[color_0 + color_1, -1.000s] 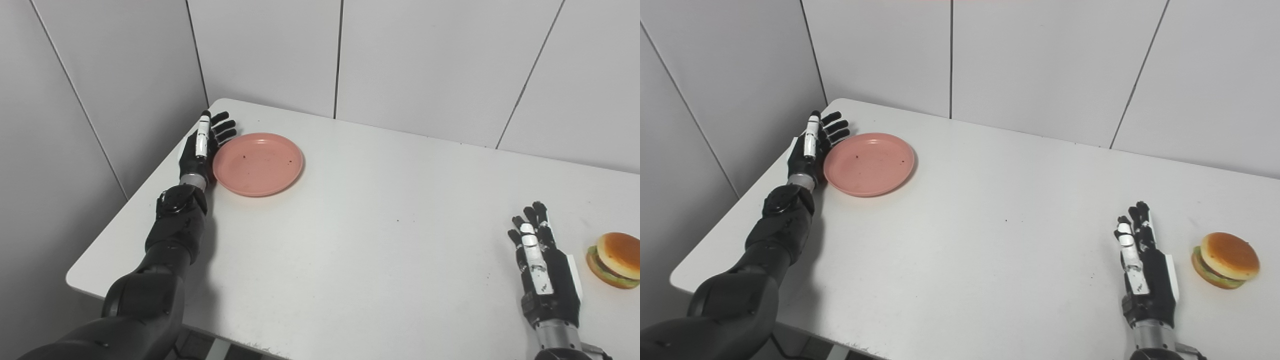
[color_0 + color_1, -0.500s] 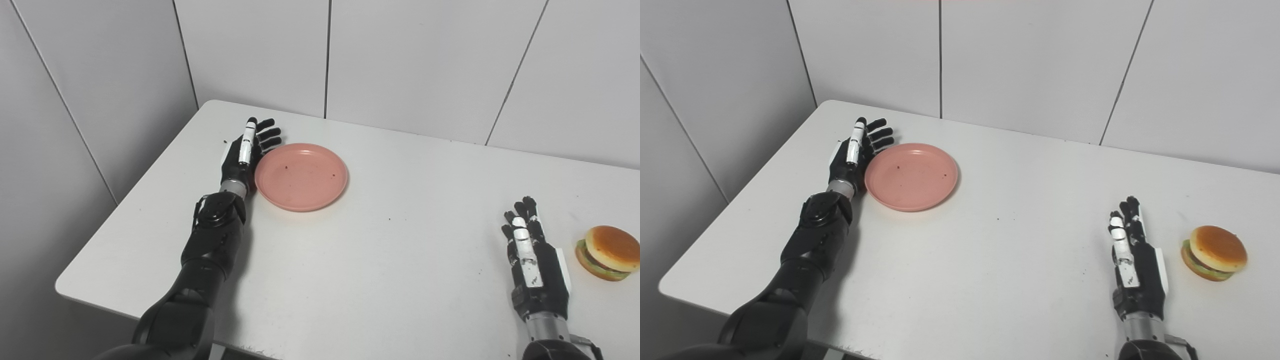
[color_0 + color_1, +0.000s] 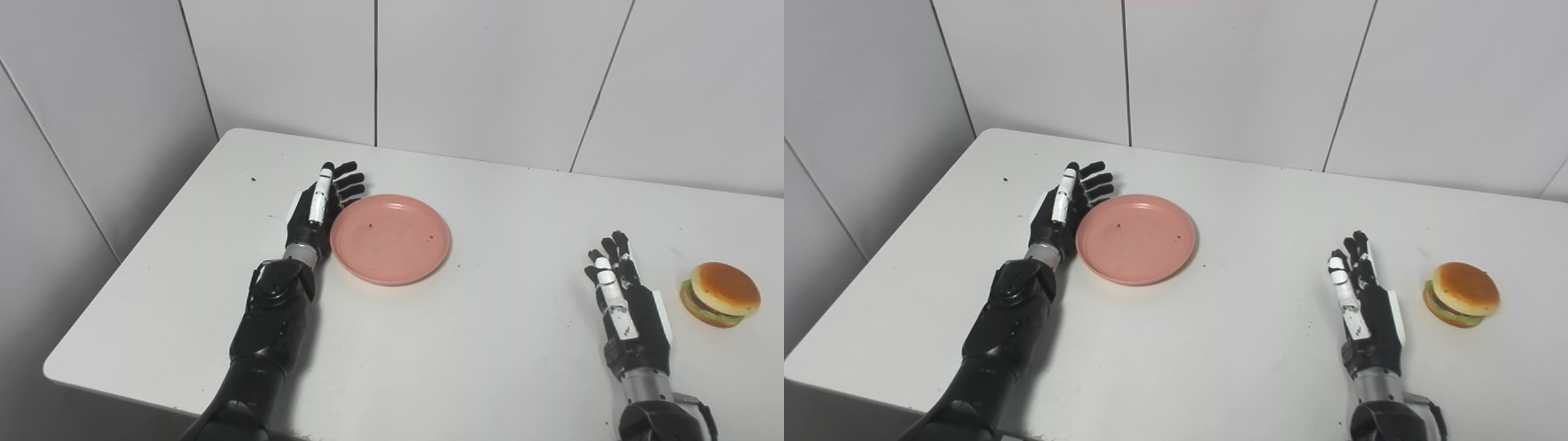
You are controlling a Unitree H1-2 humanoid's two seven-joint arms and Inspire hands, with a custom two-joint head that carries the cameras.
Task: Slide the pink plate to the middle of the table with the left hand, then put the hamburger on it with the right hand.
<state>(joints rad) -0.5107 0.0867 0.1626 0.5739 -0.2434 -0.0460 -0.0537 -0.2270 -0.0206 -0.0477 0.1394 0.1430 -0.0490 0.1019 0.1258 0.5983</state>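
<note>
Clearly the first step is in hand: the white surface [image 3: 465, 343] carries the pink plate [image 3: 391, 238] left of its middle, empty but for a few dark specks, and the left hand [image 3: 318, 205] stands on edge just beside the plate's left rim, touching it or nearly so, its fingers [image 3: 349, 184] straight and spread with nothing held. The push seems part done, since the plate sits short of centre. Next, as I judge it, the left hand must press sideways on the rim, low enough that the plate glides and does not tip. The right hand [image 3: 628, 300] waits on edge, fingers apart and empty. The hamburger [image 3: 720, 294] lies just beside it, at the right, not touching.
</note>
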